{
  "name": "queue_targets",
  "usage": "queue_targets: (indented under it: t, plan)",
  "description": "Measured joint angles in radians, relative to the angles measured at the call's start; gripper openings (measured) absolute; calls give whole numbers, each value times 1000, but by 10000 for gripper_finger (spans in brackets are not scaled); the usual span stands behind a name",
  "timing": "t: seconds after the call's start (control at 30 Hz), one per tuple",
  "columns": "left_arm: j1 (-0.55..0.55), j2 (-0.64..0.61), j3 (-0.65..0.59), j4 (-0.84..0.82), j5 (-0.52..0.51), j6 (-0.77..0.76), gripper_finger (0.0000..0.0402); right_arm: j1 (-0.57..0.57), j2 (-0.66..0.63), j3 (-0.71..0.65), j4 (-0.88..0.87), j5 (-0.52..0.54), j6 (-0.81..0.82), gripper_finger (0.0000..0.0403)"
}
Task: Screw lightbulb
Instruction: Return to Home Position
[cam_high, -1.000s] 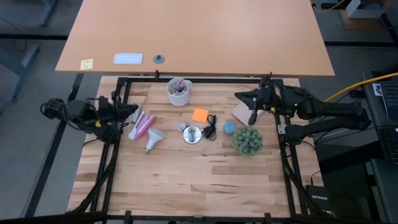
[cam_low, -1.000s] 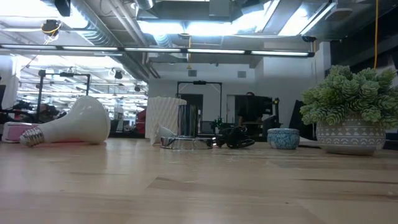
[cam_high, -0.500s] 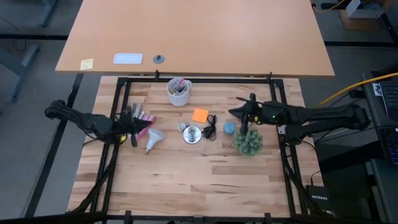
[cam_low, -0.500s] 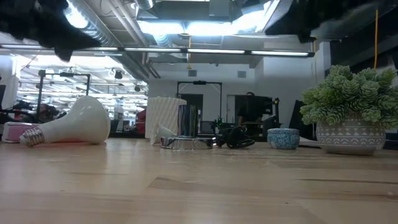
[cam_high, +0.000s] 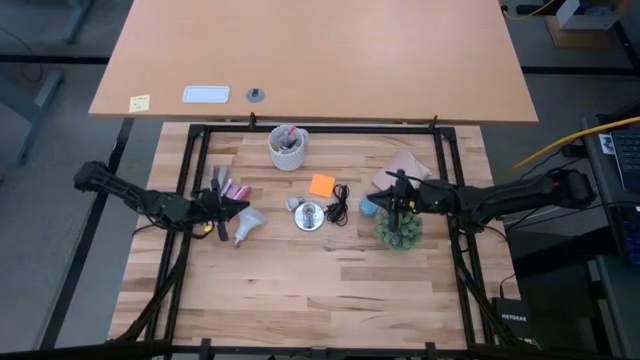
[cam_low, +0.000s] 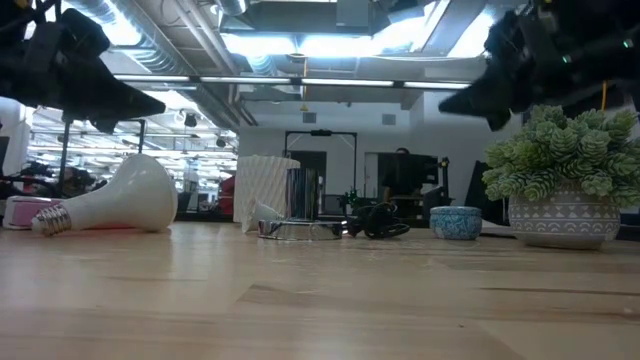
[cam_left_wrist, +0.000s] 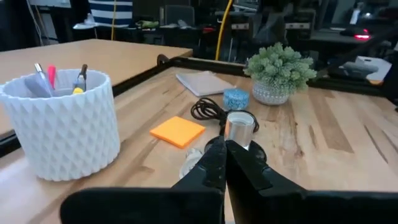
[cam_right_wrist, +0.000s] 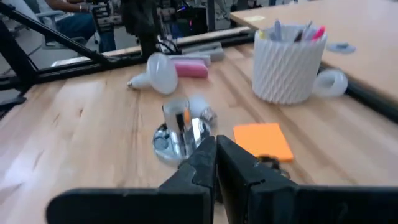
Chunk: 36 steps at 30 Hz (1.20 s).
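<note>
The white lightbulb (cam_high: 246, 224) lies on its side on the wooden table, its grey base (cam_low: 48, 220) toward the near left; it also shows in the right wrist view (cam_right_wrist: 160, 70). The shiny socket (cam_high: 309, 216) with its black cord stands upright at the middle and shows in the left wrist view (cam_left_wrist: 239, 129). My left gripper (cam_high: 229, 207) hovers shut and empty just left of the bulb, above it in the low view (cam_low: 100, 85). My right gripper (cam_high: 388, 201) hovers shut and empty above the plant, right of the socket.
A white cup of pens (cam_high: 287, 147) stands at the far middle. An orange sticky note (cam_high: 321, 185), a small blue dish (cam_high: 368, 206), a potted plant (cam_high: 398, 228) and a pink object (cam_high: 236, 191) lie around the socket. The near half of the table (cam_high: 320, 290) is bare wood.
Both arms have reached out and come down into the low view. My left gripper has gone toward the near edge and right, toward the bulb. My right gripper has gone toward the near edge, to above the plant. The bulb and the socket have stayed in place.
</note>
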Motion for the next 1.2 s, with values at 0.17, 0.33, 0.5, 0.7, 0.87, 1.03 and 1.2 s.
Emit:
queue_targets:
  t: [0.17, 0.33, 0.5, 0.7, 0.87, 1.03, 1.2]
  plan:
    - [0, -2, 0, 15, 1, 10, 0, 0, 2, -105, 121, 0, 25, 19]
    - [0, -1, 0, -7, 0, 26, 0, 0, 2, -185, 248, 1, 12, 19]
    - [0, 0, 0, -7, 1, 27, 0, 0, 1, -200, 246, 1, -6, 19]
    - [0, 0, 0, -8, 1, 26, 0, 0, 1, -200, 241, 1, -6, 19]
    - [0, 0, 0, -8, 1, 26, 0, 0, 1, -201, 240, 1, -7, 19]
    - [0, 0, 0, -8, 1, 26, 0, 0, 1, -201, 239, 0, -7, 19]
    - [0, 0, 0, -9, 1, 26, 0, 0, -9, -202, 234, 0, -9, 19]
